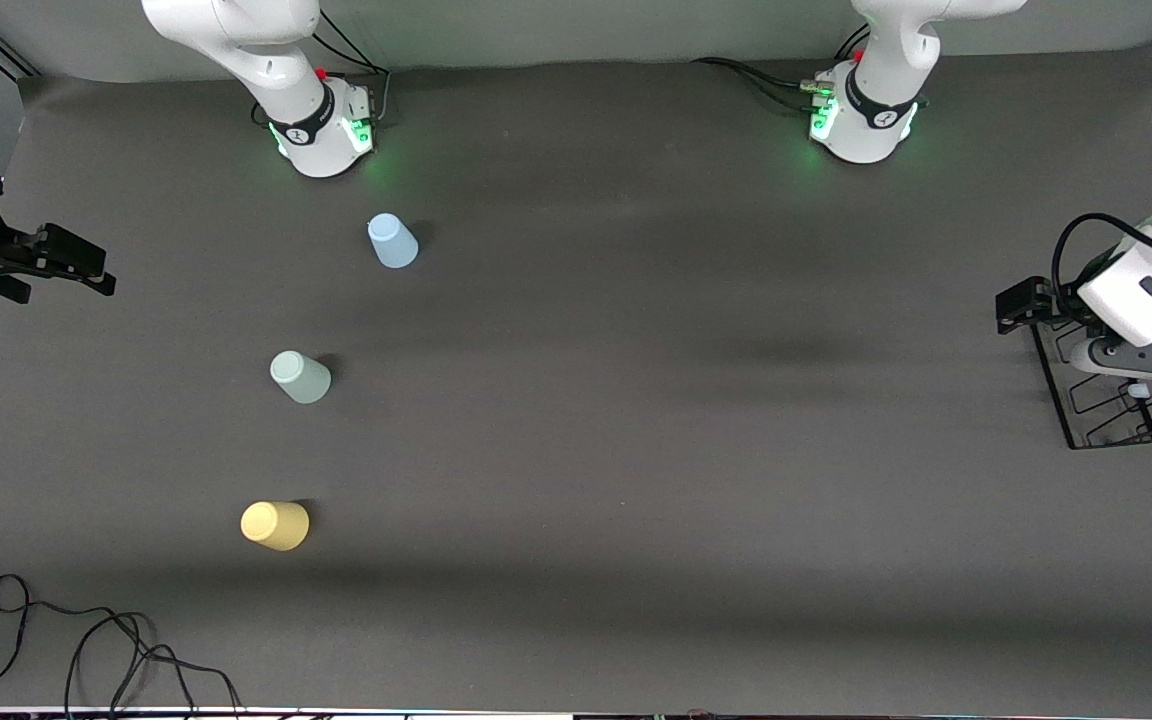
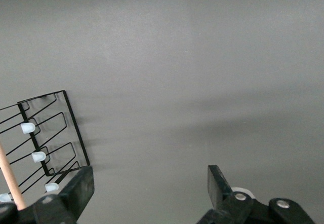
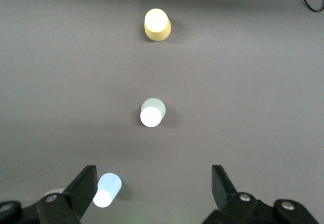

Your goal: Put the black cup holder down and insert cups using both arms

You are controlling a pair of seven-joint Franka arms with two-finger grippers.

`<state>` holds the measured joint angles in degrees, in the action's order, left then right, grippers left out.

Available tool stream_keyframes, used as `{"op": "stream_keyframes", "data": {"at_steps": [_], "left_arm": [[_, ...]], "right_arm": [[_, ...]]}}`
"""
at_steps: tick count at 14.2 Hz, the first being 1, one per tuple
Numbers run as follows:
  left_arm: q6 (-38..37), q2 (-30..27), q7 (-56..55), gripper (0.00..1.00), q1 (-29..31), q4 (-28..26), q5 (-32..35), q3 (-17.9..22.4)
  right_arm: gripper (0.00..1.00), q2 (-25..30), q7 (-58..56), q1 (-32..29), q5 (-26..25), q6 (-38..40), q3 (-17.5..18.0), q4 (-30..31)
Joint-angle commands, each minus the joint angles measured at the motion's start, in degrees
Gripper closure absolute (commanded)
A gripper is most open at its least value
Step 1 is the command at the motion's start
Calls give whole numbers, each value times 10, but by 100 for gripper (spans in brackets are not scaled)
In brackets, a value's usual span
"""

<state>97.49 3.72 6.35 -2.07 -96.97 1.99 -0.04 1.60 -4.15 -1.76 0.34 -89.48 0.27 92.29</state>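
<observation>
Currently the black wire cup holder with wooden rod handle stands at the table's edge by the left arm's end, beneath the empty, spread left gripper. Three upturned plastic cups, light blue, pale green and yellow, line the right arm's end; the right gripper hangs spread and empty near that edge.

No readable text, label, brand, number or sign anywhere; only a small unreadable mark on each arm's base band.

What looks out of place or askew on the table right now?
Nothing is spilled or damaged. The black cup holder sits at the table's edge at the left arm's end, under the open left gripper. The three cups stand upside down in a row near the open right gripper.
</observation>
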Motion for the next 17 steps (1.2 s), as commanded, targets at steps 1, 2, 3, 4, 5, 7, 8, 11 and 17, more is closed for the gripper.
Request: {"op": "stream_keyframes", "data": {"at_steps": [1, 2, 3, 4, 5, 7, 8, 11, 17], "left_arm": [[-1, 2, 6, 0, -1, 6, 0, 2], [-1, 2, 7, 0, -1, 6, 0, 2], [-1, 2, 6, 0, -1, 6, 0, 2], [-1, 2, 6, 0, -1, 7, 0, 2], [-1, 2, 7, 0, -1, 6, 0, 2], [-1, 2, 7, 0, -1, 6, 0, 2], [-1, 2, 8, 0, -1, 6, 0, 2], [-2, 2, 8, 0, -1, 7, 0, 2], [-1, 2, 8, 0, 0, 7, -1, 2]], "right_arm": [[0, 3, 5, -4, -3, 4, 3, 4], [0, 2, 5, -3, -2, 2, 3, 3], [0, 2, 5, -4, -2, 1, 3, 3], [0, 2, 5, -4, -2, 1, 3, 3], [0, 2, 5, -4, -2, 1, 2, 3], [0, 0, 5, -4, -2, 2, 2, 3], [0, 0, 5, -4, -1, 2, 2, 3], [0, -3, 5, -5, -1, 2, 2, 3], [0, -5, 5, -7, -1, -1, 1, 3]]}}
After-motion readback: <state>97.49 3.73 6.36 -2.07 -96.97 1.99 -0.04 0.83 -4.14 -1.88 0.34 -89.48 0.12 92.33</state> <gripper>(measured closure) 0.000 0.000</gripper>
